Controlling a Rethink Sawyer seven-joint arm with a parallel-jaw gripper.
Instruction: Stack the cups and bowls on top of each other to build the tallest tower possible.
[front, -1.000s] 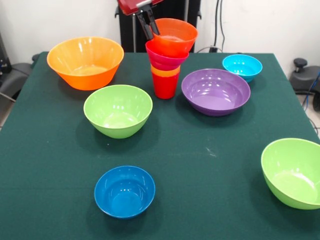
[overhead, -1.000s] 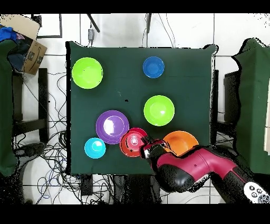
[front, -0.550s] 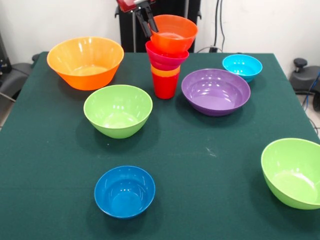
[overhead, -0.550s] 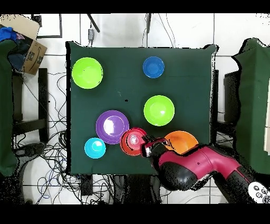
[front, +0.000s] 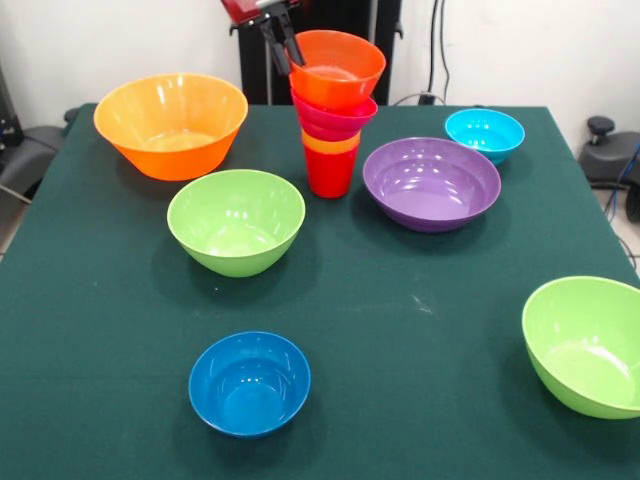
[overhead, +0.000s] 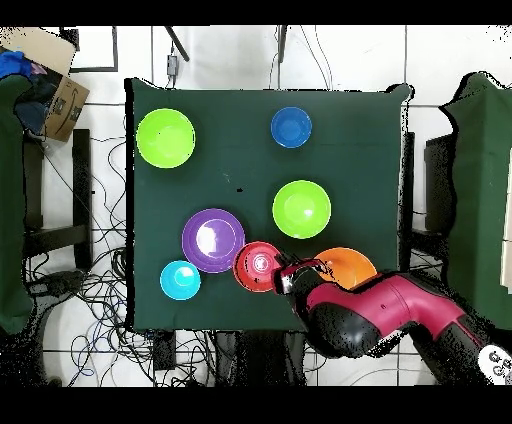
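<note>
Right lime green bowl (front: 588, 345) cropped by frame edge; arm-covered large orange bowl (overhead: 345, 264).

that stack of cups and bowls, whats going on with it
The Sawyer arm's gripper is at the rim of the orange bowl topping the tower, which stands on a red cup. Below it sit a pink bowl and an orange cup. Six other bowls lie loose on the green table.

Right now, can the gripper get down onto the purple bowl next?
Not yet. The gripper still pinches the rim of the tower's orange top bowl, though the purple bowl sits open and empty just beside the tower, nothing over it.
</note>
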